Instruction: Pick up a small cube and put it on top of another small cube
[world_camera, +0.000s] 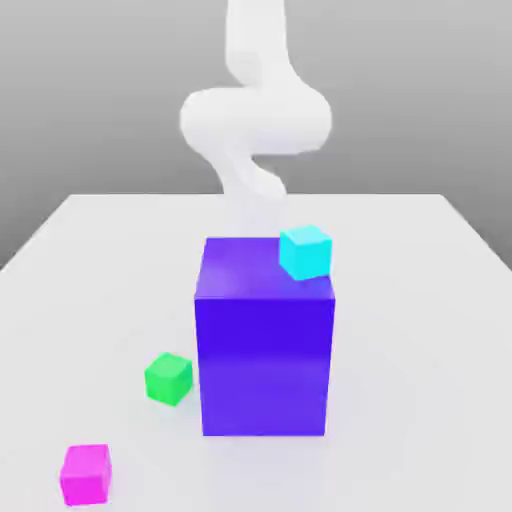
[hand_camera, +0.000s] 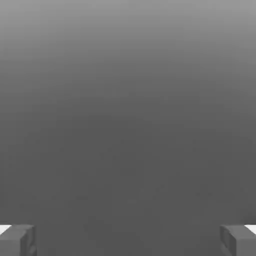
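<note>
Gripper fingers stand wide apart in the hand view, with nothing between them and plain grey beyond. Arm rises behind the blue block in the exterior view. Cyan cube rests on the block's top, at its far corner toward the exterior view's right. Green cube sits on the table just beside the block, toward the exterior view's left. Pink cube lies flat, nearer the camera and farther left of the block, well apart; equal sides, no long axis, one face turned toward the camera.
</note>
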